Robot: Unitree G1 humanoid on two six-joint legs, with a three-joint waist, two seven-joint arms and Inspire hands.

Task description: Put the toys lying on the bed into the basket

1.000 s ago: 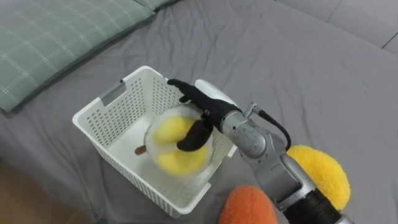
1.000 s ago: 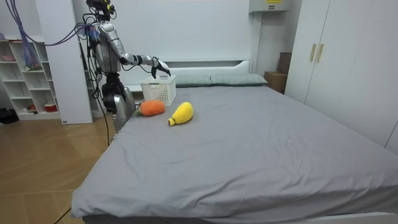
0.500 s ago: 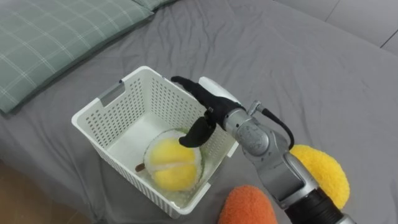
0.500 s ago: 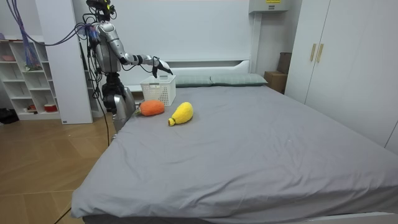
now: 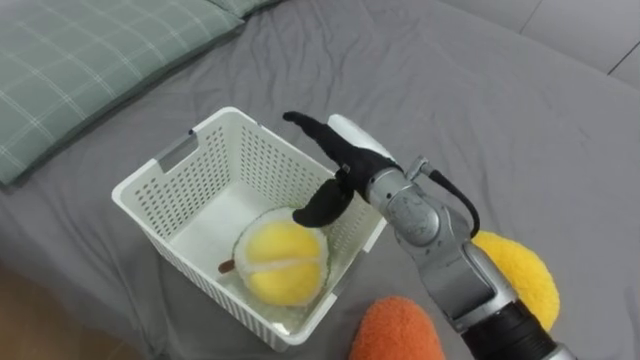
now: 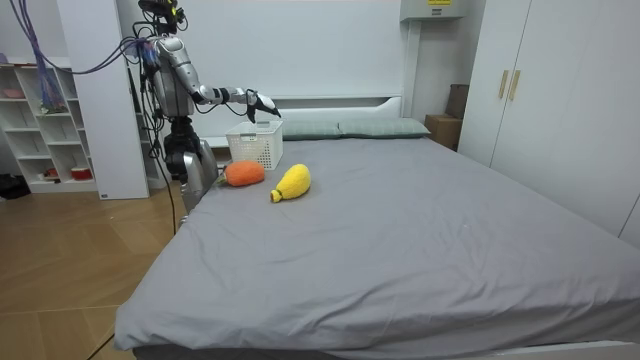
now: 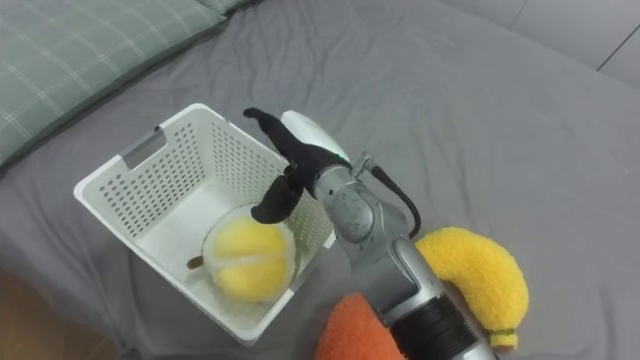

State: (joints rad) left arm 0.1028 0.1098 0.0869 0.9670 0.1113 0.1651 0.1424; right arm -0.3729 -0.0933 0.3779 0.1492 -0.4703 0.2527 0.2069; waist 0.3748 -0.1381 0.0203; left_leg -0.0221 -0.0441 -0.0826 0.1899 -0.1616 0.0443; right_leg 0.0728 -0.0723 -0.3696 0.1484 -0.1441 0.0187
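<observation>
A white slotted basket (image 5: 160,175) (image 7: 115,170) (image 6: 254,148) stands on the grey bed. A round yellow plush toy (image 5: 283,262) (image 7: 247,259) lies inside it at the near right corner. My right hand (image 5: 335,165) (image 7: 292,160) (image 6: 259,104) hovers over the basket's right rim, open, fingers straight, holding nothing. An orange plush toy (image 5: 398,332) (image 7: 347,336) (image 6: 243,173) lies on the bed near me. A yellow banana-shaped plush (image 5: 515,275) (image 7: 473,276) (image 6: 291,182) lies beside it on the right.
A green checked pillow (image 5: 90,60) (image 7: 70,50) lies at the bed's head, left of the basket. The grey bedspread (image 6: 400,230) stretches wide to the right. I stand at the bedside by a white shelf unit (image 6: 50,130).
The yellow round toy has dropped from under my right hand and come to rest in the basket. The hand has risen slightly above the rim.
</observation>
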